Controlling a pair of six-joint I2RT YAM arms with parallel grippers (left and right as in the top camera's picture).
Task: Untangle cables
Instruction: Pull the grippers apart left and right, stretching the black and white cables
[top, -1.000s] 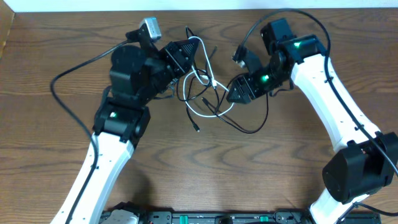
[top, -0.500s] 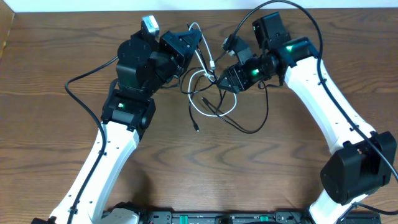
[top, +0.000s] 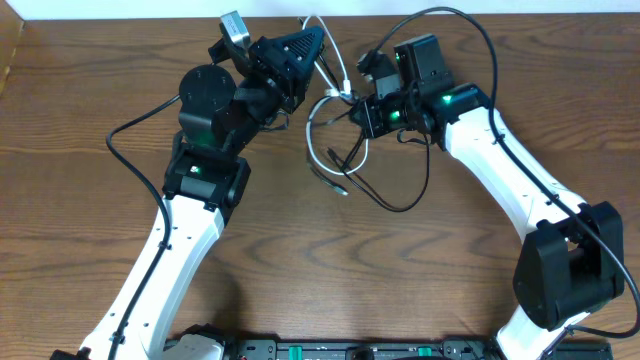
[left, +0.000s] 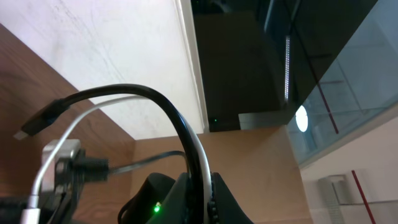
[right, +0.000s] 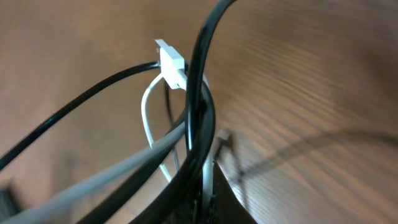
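Nothing readable for you here: no text, label, brand, number or sign resolves in any of the three views.

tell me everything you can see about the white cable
The white cable is a thin, glossy, plastic-looking cord with a small white plug at one end. It is partly raised above the wooden table, strung between the shut left gripper and right gripper, with a slack loop drooping below. It is tangled with the black cable, which appears to share both grips.
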